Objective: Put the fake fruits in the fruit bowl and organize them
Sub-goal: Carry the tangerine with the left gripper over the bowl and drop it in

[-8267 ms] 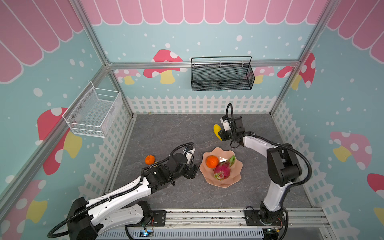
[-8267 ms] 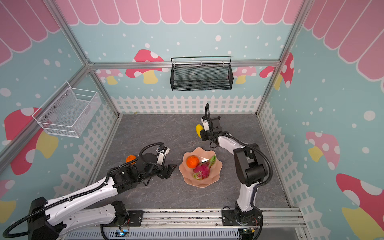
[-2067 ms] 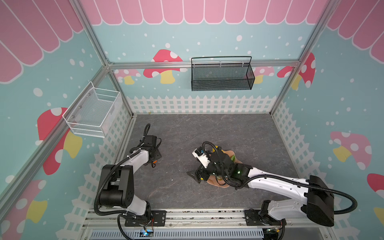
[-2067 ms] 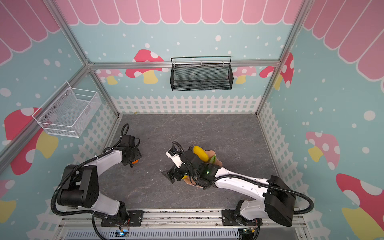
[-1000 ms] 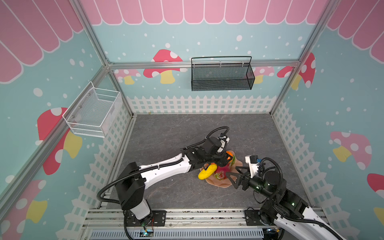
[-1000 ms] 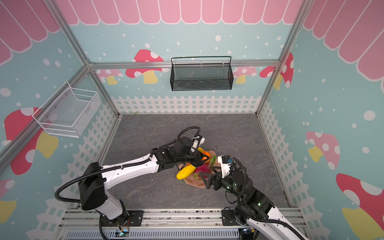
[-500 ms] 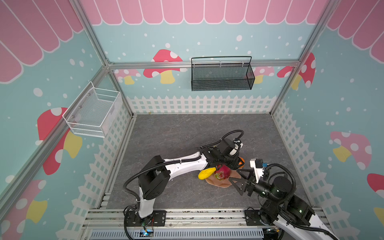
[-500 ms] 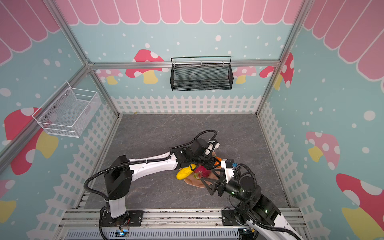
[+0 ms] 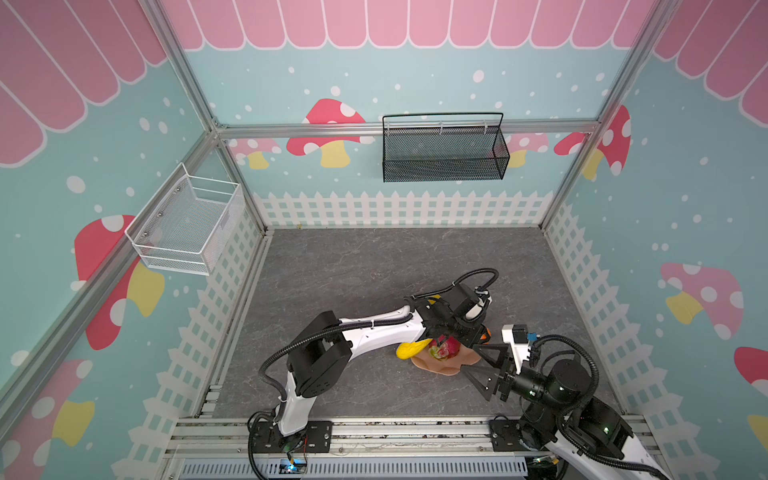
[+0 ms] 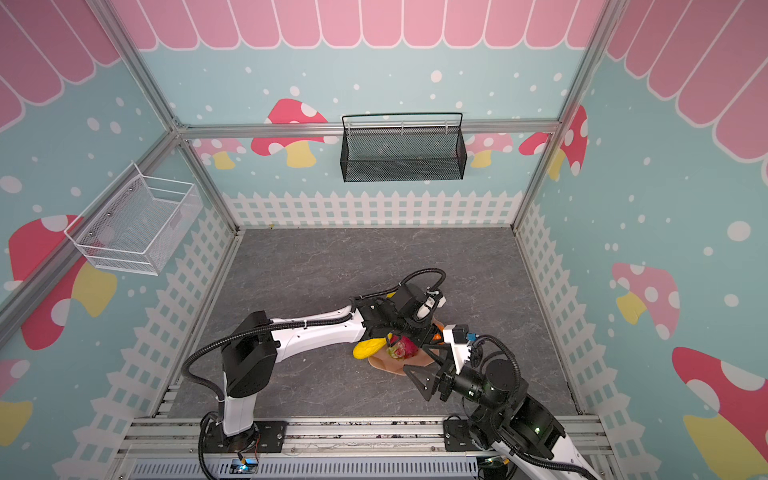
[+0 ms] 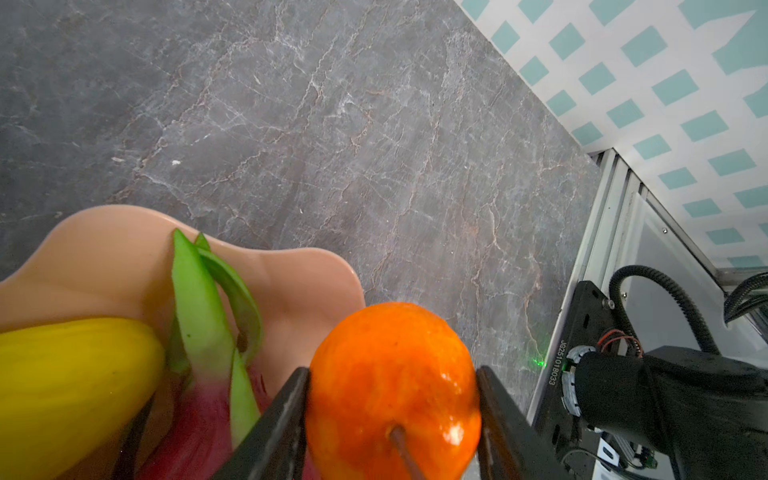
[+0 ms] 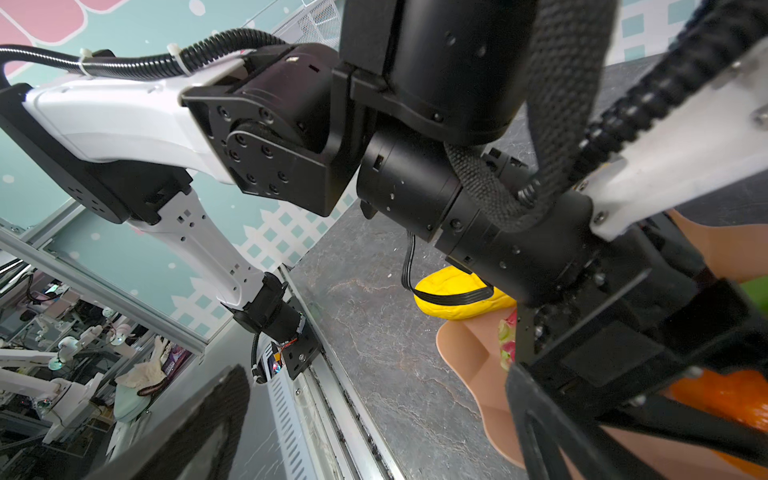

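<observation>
Left wrist view: the left gripper [image 11: 392, 374] clamps an orange [image 11: 386, 332] between both jaws, closed only to the fruit's width. The fruit bowl [image 11: 104, 266] lies beside and below the hand, off the finger that faces the dragon fruit [image 11: 199, 316] and a yellow mango [image 11: 70, 382]. Under the other finger is bare table [image 11: 374, 145]. Whether the orange hangs inside the scalloped rim or just outside it cannot be told here. In a top view the orange [image 9: 484, 332] shows at the bowl's edge nearest the right gripper [image 9: 468, 357], which is empty, jaws spread wide, just beside the bowl. Being round, the orange has no axis to line up. The release likely turns on a short shift toward the dragon fruit.
</observation>
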`<act>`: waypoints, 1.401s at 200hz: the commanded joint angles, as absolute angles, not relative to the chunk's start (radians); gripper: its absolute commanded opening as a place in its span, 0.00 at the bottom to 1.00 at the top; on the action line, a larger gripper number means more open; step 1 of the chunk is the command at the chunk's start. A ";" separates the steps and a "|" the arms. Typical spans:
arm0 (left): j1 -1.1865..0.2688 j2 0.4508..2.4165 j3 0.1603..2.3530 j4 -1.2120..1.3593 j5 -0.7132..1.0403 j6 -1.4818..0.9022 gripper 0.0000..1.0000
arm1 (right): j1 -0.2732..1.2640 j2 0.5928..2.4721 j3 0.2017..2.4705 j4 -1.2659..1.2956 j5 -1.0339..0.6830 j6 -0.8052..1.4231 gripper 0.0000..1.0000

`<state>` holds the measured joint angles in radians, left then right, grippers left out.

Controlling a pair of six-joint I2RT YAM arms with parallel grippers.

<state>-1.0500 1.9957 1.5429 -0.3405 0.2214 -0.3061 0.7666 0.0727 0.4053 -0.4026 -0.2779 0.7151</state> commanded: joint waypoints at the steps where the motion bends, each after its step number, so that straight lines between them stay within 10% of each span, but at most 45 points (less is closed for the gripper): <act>1: -1.062 2.016 1.555 -0.375 0.213 -0.280 0.54 | 0.765 0.069 0.399 -0.409 -0.288 0.715 1.00; 171: -1.078 1.994 1.623 -0.469 0.149 -0.221 0.82 | 0.765 0.083 0.415 -0.408 -0.274 0.700 0.99; 280: -0.821 1.496 1.257 -0.350 -0.396 -0.356 0.83 | 0.765 0.372 0.409 -0.244 -0.101 0.679 0.99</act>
